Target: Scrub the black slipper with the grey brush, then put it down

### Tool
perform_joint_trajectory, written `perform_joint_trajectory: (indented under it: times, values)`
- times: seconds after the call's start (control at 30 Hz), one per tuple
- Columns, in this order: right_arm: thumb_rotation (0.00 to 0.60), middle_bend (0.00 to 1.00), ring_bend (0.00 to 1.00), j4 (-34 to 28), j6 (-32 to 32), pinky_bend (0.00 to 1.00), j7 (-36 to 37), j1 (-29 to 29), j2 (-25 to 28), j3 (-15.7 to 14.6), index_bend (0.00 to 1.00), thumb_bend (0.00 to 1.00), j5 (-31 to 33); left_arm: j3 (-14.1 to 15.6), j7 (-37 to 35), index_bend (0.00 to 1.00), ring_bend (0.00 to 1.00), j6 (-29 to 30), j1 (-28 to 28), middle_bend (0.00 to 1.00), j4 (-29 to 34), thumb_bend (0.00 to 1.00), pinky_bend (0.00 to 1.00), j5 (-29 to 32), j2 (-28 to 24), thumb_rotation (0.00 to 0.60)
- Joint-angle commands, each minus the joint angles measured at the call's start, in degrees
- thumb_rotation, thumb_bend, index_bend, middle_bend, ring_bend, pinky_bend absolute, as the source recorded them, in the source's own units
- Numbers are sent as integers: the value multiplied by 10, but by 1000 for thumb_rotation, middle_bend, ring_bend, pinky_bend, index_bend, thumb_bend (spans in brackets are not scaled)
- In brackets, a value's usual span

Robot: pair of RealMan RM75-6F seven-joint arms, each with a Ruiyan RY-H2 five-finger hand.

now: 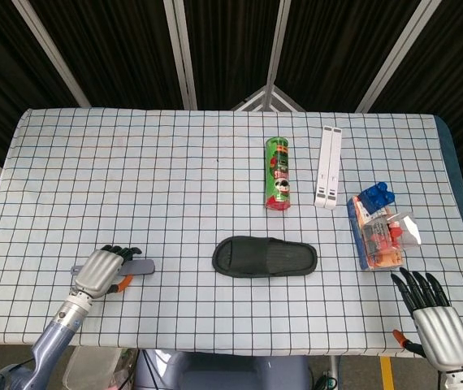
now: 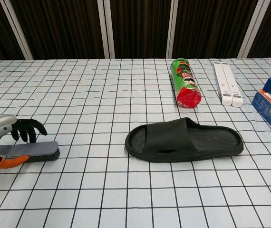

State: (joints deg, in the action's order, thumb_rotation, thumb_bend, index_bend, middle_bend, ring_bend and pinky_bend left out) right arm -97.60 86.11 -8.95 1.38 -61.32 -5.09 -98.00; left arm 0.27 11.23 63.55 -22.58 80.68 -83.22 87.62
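Note:
The black slipper (image 1: 265, 257) (image 2: 185, 139) lies flat at the table's front middle, untouched. Far to its left lies the grey brush (image 1: 138, 266) (image 2: 27, 150), bristles down on the cloth. My left hand (image 1: 101, 271) (image 2: 2, 135) is wrapped around its handle end: fingers (image 2: 28, 130) curl down over the back and the orange-tipped thumb sits against its near side. At the front right corner my right hand (image 1: 433, 319) hovers with its fingers spread and nothing in it; the chest view does not show it.
A green snack can (image 1: 278, 174) (image 2: 185, 89) lies behind the slipper. A white folded stand (image 1: 327, 166) (image 2: 227, 82) is to its right. A box of toy blocks (image 1: 380, 228) sits just beyond my right hand.

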Motion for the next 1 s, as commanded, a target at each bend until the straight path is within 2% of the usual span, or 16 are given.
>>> perform_joint_trajectory:
  times: [0.03,0.3,0.73,1.0]
  values:
    - [600,0,0,0,0,0,0,0,0,0,0,242,0,0,1,290,382,1,0,460,-2,470,380,0,2,600]
    - [600,0,0,-1,0,0,2,-1,1,1,0,242,1,-3,5,417,474,8,0,565,-6,556,465,5,11,600]
    - [600,0,0,-1,3,0,-1,1,0,-2,0,243,-4,-11,-14,453,501,27,1,591,-7,654,489,-1,6,600]
    - [600,0,0,5,6,0,-4,-7,-13,-2,0,243,-30,-31,-18,456,504,24,-15,595,12,669,492,0,-14,600]
